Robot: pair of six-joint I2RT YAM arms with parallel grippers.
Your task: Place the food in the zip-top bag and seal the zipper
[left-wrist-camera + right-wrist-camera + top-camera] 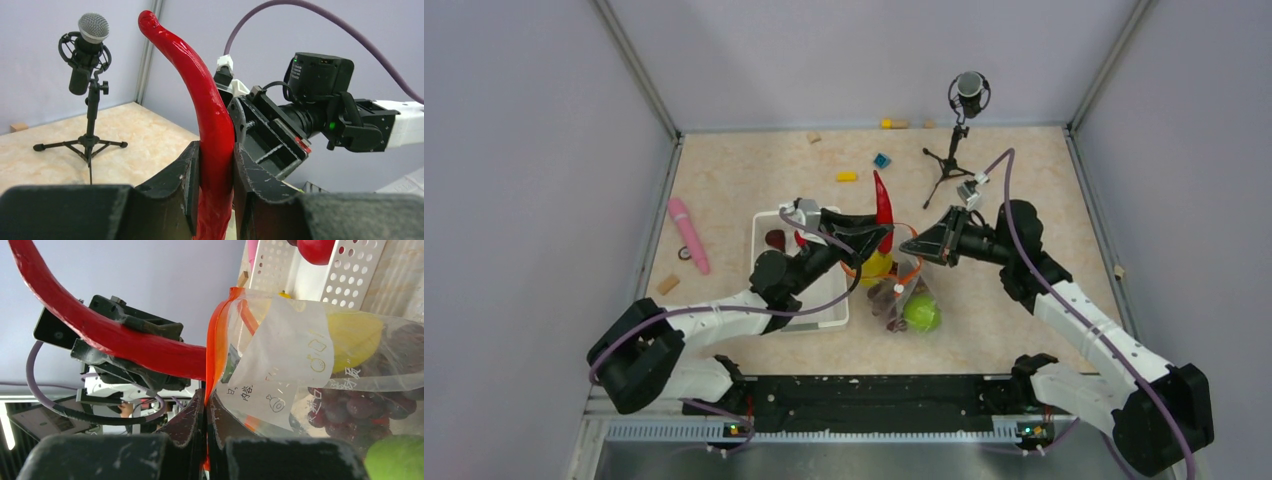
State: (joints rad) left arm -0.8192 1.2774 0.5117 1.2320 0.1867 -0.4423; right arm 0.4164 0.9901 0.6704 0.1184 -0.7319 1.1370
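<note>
My left gripper (216, 150) is shut on a long red chili (210, 110), which points up and away; from above the chili (884, 205) hangs over the mouth of the zip-top bag (906, 292). My right gripper (206, 401) is shut on the orange-red zipper (216, 340), holding the bag's mouth edge up. Inside the clear bag (300, 365) lie a yellow piece (355, 335), dark grapes (350, 410) and a green fruit (395, 460). A red apple (315, 247) and a maroon fruit (775, 240) sit in the white basket (824, 312).
A microphone on a small tripod (964, 110) stands at the back right. A pink stick (689, 233) lies left of the basket. A yellow block (847, 177) and a blue block (881, 160) lie behind the grippers. Grey walls enclose the table.
</note>
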